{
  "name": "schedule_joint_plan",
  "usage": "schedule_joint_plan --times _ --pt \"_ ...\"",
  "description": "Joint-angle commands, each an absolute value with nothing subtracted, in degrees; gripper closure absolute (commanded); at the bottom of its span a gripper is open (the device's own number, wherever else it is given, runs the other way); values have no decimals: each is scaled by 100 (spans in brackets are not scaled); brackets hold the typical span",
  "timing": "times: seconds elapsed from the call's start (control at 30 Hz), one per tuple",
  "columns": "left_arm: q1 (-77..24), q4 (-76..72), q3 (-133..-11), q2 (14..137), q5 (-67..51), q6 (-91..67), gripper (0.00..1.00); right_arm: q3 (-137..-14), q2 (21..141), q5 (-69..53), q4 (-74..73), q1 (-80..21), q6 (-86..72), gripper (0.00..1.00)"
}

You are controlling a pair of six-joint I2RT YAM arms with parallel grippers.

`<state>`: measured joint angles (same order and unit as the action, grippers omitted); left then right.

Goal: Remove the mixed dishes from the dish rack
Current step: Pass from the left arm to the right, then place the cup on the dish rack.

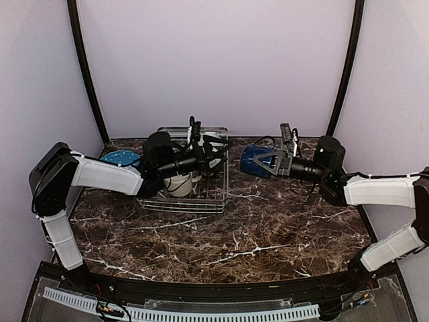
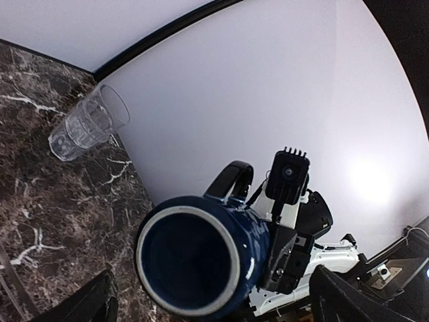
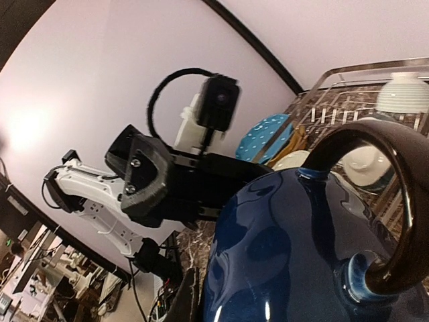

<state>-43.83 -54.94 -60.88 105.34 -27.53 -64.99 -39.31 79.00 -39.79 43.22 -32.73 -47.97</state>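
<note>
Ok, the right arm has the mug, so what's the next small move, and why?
Probably ease the right gripper rightward, away from the dish rack, toward bare table for set-down. Its jaws are shut on the dark blue mug, which is held sideways just beside the rack, and the left gripper has its jaws open, clear of the mug.

Lab test booth, plain walls (image 1: pixel 214 60) (lilac), marble-look tabletop (image 1: pixel 221 235)

The left arm (image 1: pixel 107 176) is covering most of the inside of the dish rack (image 1: pixel 191 204); left of the dish rack, the blue dotted plate (image 1: pixel 120 158) is peeking out half hidden.
</note>
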Motion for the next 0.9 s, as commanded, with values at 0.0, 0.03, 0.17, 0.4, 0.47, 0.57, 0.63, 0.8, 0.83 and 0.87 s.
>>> schedule_joint_plan --times 0.0,0.03,0.17,0.4,0.47,0.57,0.63,0.8,0.83,0.87 --pt "-4136 -4429 -5930 9801 -2458 -5552 1 -3679 7099 -3364 3689 -2877 -4211 100" --pt "-4107 -4267 -5879 9660 -2402 -5365 1 -3656 6928 -3200 3330 -2804 -4068 100" --pt "-4006 -2833 -5890 9187 -1908 -4599 1 -3743 6176 -2029 1614 -2664 -3256 100" --pt "-3999 -1745 -6067 8738 -1177 -3730 1 -4066 5387 300 -1022 -2399 -2334 100" --pt "-3999 -1734 -6078 8760 -1173 -3747 1 -4144 5422 648 -1365 -2284 -2188 100" --pt "-3999 -1802 -6133 8862 -1317 -3863 1 -4440 5768 953 -1857 -2092 -2003 100" --pt "-3999 -1773 -6209 9013 -1453 -3966 1 -4661 6035 1034 -2075 -1948 -1888 100" --pt "-3998 -1497 -6366 9077 -1669 -3981 1 -5442 6917 181 -2395 -1150 -1507 100" --pt "-3999 -1456 -6370 9041 -1652 -3959 1 -5700 7170 48 -2546 -980 -1466 100" --pt "-3999 -1388 -6371 9012 -1617 -3908 1 -5919 7430 -131 -2665 -820 -1437 100"
